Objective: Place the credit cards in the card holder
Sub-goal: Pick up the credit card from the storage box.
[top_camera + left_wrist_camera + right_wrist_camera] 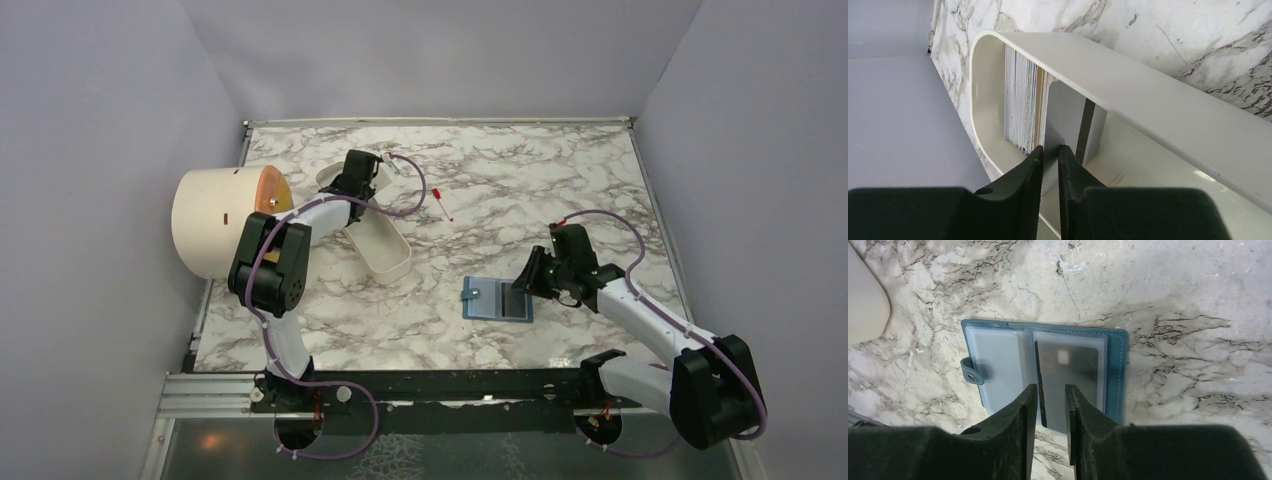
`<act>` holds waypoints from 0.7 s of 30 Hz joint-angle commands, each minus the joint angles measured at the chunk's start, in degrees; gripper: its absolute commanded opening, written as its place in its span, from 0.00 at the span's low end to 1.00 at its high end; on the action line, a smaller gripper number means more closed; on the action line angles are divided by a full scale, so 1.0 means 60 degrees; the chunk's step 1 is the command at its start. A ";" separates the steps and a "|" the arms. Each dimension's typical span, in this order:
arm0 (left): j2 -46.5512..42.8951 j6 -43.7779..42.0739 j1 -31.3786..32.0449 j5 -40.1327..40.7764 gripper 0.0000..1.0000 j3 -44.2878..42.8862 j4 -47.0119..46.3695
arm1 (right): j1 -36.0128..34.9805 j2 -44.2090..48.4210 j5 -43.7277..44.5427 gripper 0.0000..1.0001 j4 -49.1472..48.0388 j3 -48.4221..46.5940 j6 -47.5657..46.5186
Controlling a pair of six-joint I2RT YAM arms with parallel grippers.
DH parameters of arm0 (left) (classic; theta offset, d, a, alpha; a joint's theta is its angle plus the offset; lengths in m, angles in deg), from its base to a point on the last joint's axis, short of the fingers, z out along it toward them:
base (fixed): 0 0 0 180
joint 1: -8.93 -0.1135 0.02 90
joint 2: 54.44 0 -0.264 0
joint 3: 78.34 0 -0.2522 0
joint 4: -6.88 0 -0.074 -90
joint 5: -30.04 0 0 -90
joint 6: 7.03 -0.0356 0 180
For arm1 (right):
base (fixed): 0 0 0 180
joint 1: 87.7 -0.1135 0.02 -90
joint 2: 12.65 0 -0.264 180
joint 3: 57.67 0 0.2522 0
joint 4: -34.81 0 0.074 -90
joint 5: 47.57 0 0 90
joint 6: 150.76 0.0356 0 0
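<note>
Judging from how things lie, the task is early: the right gripper (1050, 388) hovers part open over a dark grey card (1070, 370) in the open card holder (1116, 375) lying right of centre, while the left gripper (1049, 151) straddles a pale card (1064, 110) in the far-left white tray (1148, 97), its grip impossible to tell, with a stack of cards (1020, 105) waiting

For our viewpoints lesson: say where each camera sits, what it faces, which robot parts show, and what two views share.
Top external: high behind the robot, facing down on the marble table; left arm, right arm whole.
Left wrist: on left arm, facing into white tray of cards; left gripper.
Right wrist: on right arm, facing down at open card holder; right gripper.
Shared: card holder, in top and right wrist.
</note>
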 commanded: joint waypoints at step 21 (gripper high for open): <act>-0.3073 0.3238 0.0292 -0.2924 0.00 -0.0422 0.1884 | -0.0062 0.0575 -0.1320 0.27 -0.0079 -0.0557 -0.0432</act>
